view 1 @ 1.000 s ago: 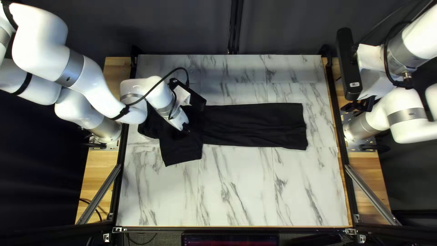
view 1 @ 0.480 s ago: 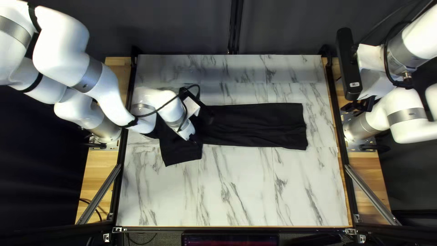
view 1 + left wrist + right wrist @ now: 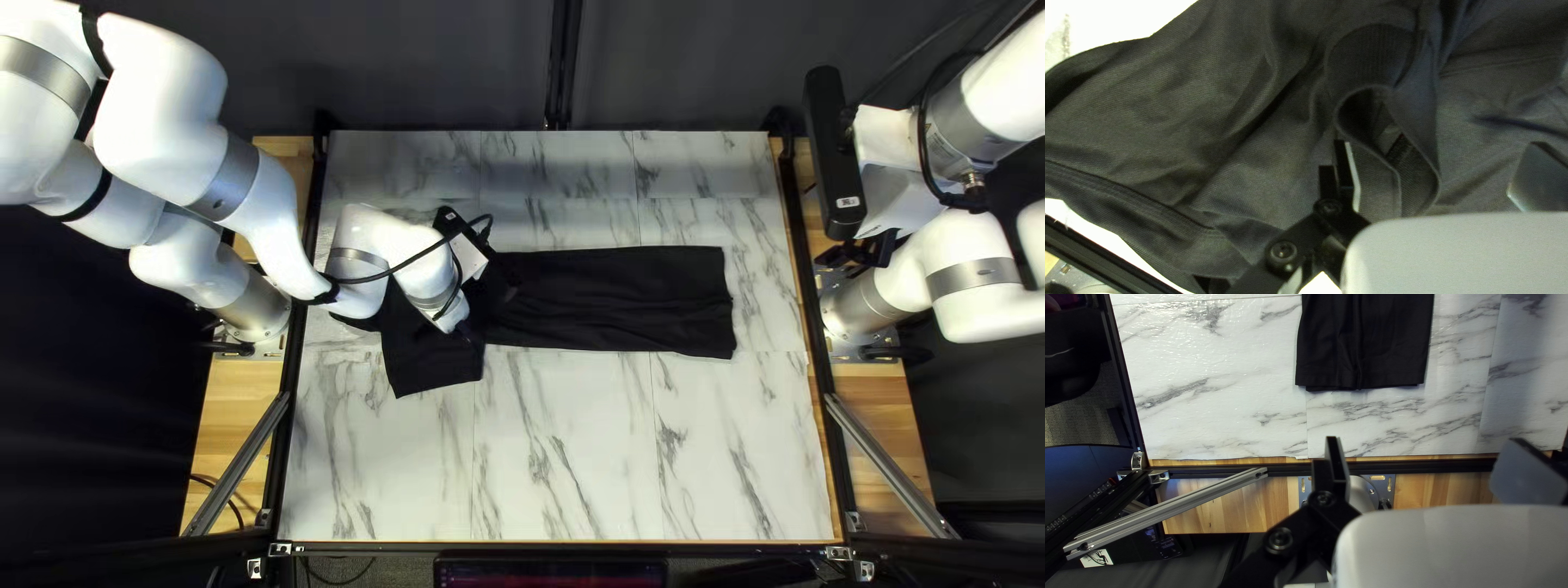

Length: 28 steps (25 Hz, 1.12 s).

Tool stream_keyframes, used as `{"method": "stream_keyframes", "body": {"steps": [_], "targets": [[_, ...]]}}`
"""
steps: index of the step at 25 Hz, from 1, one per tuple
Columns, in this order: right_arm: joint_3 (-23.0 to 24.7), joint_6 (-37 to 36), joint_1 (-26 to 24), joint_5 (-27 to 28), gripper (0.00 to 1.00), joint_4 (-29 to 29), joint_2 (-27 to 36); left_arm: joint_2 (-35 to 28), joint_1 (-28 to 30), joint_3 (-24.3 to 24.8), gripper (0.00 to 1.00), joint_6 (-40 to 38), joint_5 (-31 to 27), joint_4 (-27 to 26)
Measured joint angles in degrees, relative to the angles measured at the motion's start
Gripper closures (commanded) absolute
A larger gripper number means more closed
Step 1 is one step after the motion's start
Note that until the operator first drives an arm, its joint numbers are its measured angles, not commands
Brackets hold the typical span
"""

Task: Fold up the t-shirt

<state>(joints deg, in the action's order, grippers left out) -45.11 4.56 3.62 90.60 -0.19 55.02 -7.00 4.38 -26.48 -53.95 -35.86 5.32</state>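
Note:
The black t-shirt (image 3: 610, 299) lies as a long strip across the table, one sleeve (image 3: 430, 365) spread toward the near edge. Low over its left part is my left gripper (image 3: 468, 330). In the left wrist view, my left gripper (image 3: 1434, 166) has its fingers wide apart at the cloth, a raised ribbed loop (image 3: 1377, 57) of the shirt standing between and ahead of them. My right gripper (image 3: 860, 253) hangs over the table's right edge, off the shirt. From its wrist, my right gripper (image 3: 1429, 457) is open and empty, the shirt's hem (image 3: 1361, 381) ahead.
Marbled tabletop (image 3: 610, 446) shows around the shirt, mostly between it and the near edge. Black rails (image 3: 819, 359) run along the table's sides, with diagonal metal braces (image 3: 893, 468) outside them. My left arm (image 3: 261, 207) reaches over the table's far left part.
My left gripper has moved right and a little toward the near edge, over the shirt. The right arm and the shirt's right part have stayed put.

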Motion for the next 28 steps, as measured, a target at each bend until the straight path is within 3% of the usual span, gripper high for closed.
{"method": "stream_keyframes", "body": {"steps": [8, 12, 20, 28], "targets": [[0.00, 0.00, 0.00, 0.00, 0.00, 0.00, 0.00, 1.06, -1.67, -0.07, 1.00, 2.47, 0.44, -1.03], [0.00, 0.00, 0.00, 0.00, 0.00, 0.00, 0.00, -0.30, -0.50, -0.61, 1.00, 1.20, -2.11, -0.42], [0.00, 0.00, 0.00, 0.00, 0.00, 0.00, 0.00, -2.15, 7.02, -5.33, 1.00, -1.91, -10.80, 1.33], [0.00, 0.00, 0.00, 0.00, 0.00, 0.00, 0.00, 2.36, 12.96, -12.00, 1.00, 3.93, -17.31, 0.38]]}}
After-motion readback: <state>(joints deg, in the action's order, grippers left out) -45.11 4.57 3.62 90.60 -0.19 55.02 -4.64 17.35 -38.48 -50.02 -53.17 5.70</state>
